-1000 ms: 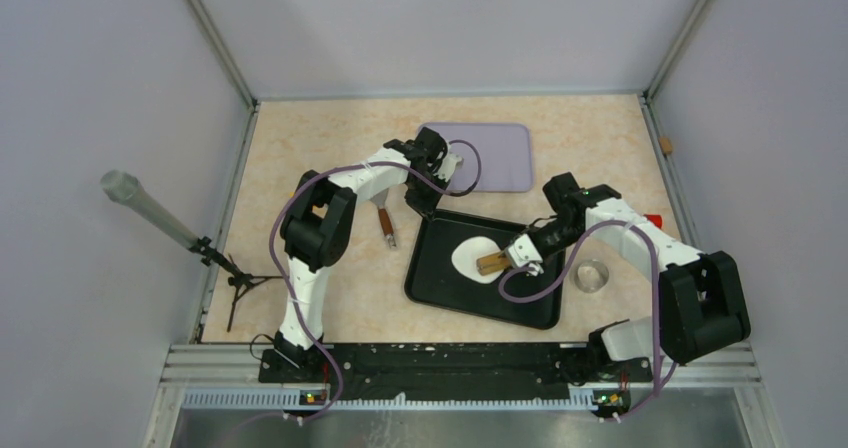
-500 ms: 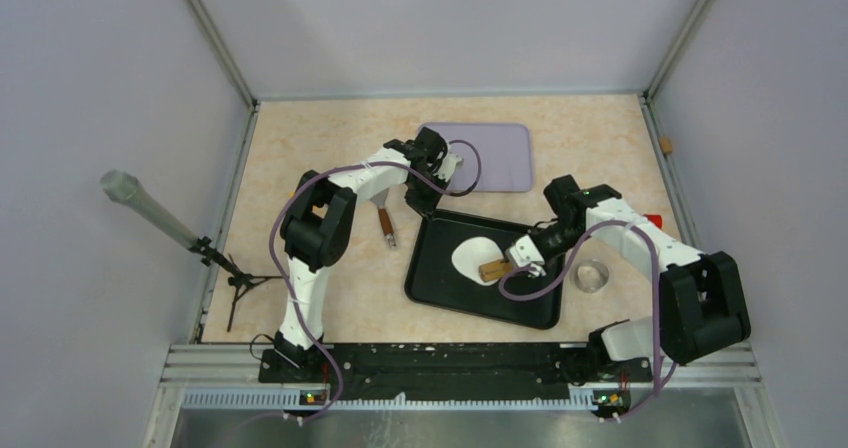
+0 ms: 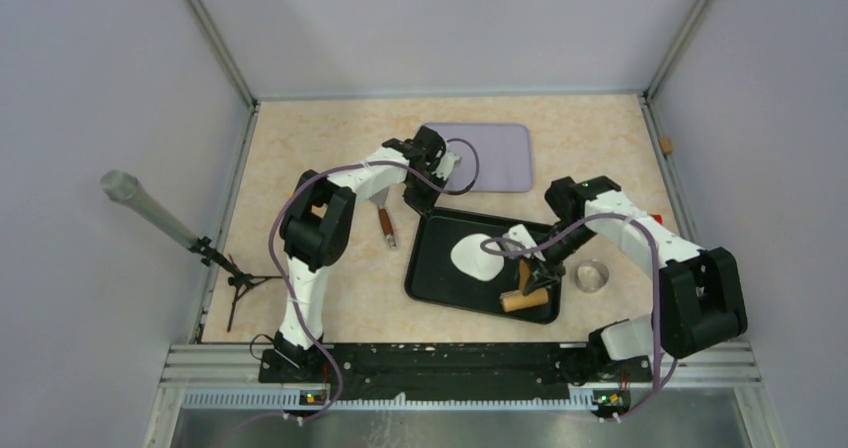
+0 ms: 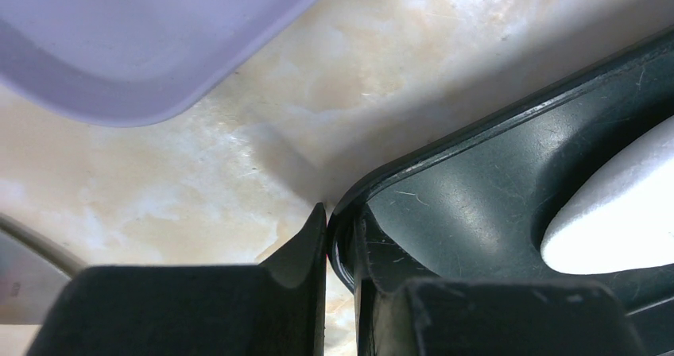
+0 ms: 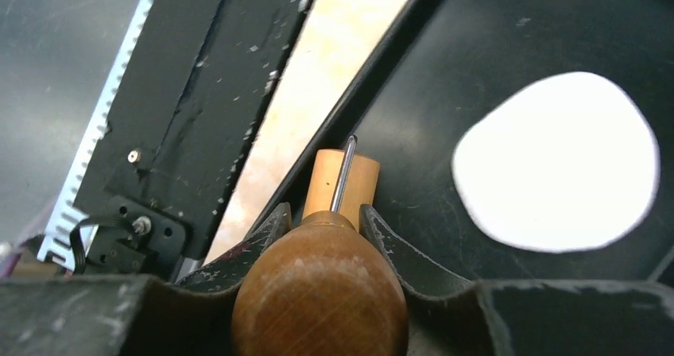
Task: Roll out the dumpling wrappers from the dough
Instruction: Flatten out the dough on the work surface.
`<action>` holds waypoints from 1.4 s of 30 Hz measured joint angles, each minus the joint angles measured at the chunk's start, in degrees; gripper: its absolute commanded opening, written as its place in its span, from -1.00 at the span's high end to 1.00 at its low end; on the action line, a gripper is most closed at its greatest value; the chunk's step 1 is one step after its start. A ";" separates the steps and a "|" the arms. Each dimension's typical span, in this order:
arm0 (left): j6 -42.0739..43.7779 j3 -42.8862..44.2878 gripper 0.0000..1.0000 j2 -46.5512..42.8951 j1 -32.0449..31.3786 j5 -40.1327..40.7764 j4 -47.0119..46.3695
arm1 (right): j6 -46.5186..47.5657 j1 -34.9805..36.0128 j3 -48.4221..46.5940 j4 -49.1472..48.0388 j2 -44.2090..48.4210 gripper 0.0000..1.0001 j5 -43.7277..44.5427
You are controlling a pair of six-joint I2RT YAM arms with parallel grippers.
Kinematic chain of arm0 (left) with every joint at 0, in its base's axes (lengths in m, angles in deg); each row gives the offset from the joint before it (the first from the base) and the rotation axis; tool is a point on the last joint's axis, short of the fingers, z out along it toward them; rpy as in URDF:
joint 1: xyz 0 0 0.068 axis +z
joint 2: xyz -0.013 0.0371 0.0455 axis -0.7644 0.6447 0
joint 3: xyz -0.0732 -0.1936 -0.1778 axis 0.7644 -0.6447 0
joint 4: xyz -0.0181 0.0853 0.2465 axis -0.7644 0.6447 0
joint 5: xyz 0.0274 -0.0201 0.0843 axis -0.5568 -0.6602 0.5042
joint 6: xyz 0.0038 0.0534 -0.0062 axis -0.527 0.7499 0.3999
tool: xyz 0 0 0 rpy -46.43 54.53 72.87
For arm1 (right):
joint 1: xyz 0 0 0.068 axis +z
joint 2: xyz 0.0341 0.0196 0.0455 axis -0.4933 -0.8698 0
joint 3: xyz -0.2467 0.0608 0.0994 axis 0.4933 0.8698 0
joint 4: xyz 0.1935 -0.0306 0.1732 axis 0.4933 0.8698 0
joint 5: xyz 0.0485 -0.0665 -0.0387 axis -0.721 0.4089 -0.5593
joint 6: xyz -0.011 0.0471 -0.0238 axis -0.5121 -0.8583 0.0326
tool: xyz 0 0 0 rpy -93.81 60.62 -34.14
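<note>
Top external view, parts listed by descending size.

Table (image 3: 600,138): marbled beige surface carrying everything.

Black tray (image 3: 440,283): set at the centre, towards the near side, slightly skewed.

Lavender tray (image 3: 500,153): just beyond the black tray, on the far side.

Dough (image 3: 475,256): one flattened white oval lying inside the black tray, left of its middle.

Rolling pin (image 3: 525,298): wooden, at the tray's near right corner, close beside the dough but not on it.

Right gripper (image 5: 324,211): fingers clamped around the pin's dark handle, the paler roller pointing towards the near rim.

Left gripper (image 4: 338,229): fingers pinched on the tray's far left corner rim, one inside and one outside.

Glass dish (image 3: 592,274): just right of the tray.

Hazards, as judged: the roller sits so near the rim that a low return stroke could strike it and jolt the tray. A jolt may break the thin corner pinch. Soft dough may cling to the roller and lift or fold.
</note>
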 measured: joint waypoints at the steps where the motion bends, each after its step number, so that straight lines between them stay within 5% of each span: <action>1: 0.00 0.04 1.00 0.00 0.17 0.31 -0.07 | -2.95 0.00 -1.20 -0.46 0.00 1.00 -0.09; 5: -0.28 0.04 1.00 0.00 1.16 1.29 -0.52 | -17.38 0.04 -5.11 -10.19 1.64 1.00 -1.84; 11: -1.03 0.04 1.00 0.00 1.81 2.05 -0.90 | -43.98 2.29 -2.14 -39.50 8.31 1.00 0.85; 20: -1.22 0.04 1.00 0.00 1.79 2.25 -0.92 | -59.41 9.73 8.48 -67.49 6.10 1.00 12.35; 42: -1.25 0.04 1.00 0.00 1.77 2.27 -0.94 | -49.64 14.88 7.17 -61.02 2.89 1.00 10.71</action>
